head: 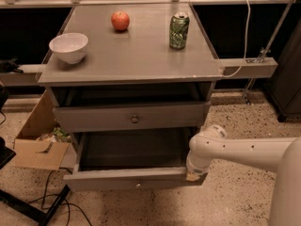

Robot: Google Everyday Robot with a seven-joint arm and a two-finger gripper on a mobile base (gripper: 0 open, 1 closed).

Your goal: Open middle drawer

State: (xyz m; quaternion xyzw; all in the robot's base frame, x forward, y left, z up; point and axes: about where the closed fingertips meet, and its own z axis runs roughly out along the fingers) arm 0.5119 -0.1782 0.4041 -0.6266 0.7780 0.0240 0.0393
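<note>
The middle drawer is pulled well out of the grey cabinet. Its dark grey interior shows and looks empty. A small round knob sits at the centre of its front. My gripper is at the drawer's right front corner, at the end of the white arm that reaches in from the right. The arm's wrist hides most of the gripper. The drawer above, with its own knob, is partly open.
On the cabinet top stand a white bowl, a red apple and a green can. An open cardboard box and cables lie on the floor at the left. A rail with a cable runs at the right.
</note>
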